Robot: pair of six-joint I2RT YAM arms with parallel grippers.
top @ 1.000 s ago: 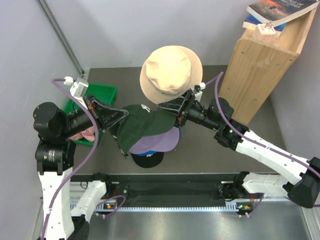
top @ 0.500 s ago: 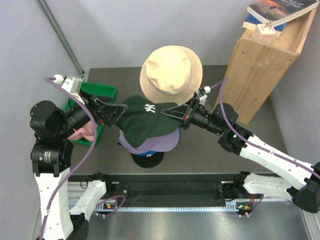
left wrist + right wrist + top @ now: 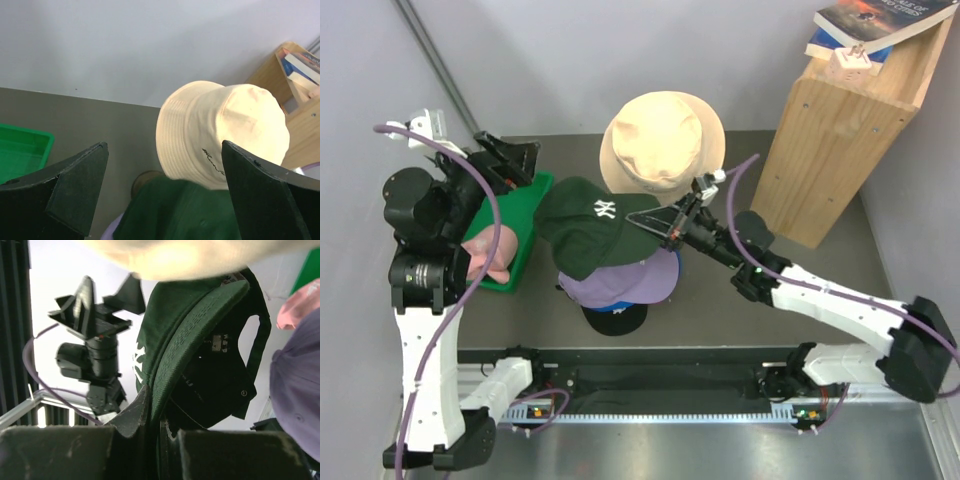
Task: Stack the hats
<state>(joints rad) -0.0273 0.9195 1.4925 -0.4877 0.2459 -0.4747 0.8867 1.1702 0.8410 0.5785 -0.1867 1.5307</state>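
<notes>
Right gripper [image 3: 666,232] is clamped on the stiff curved brim of a dark green cloth cap [image 3: 588,222], holding it tilted over the soft lavender cap [image 3: 645,283]; left gripper [image 3: 515,160] gapes wide, its 2 fingers holding nothing, above the green tray [image 3: 525,228]

right gripper [image 3: 152,412]: jaws pinched flat on the brim edge of the dark green cap [image 3: 200,325], white logo visible. lavender cap [image 3: 295,400] lower right. left gripper [image 3: 107,296] beyond, jaws spread, holding nothing. tan hat [image 3: 175,255] blurred along top.
</notes>
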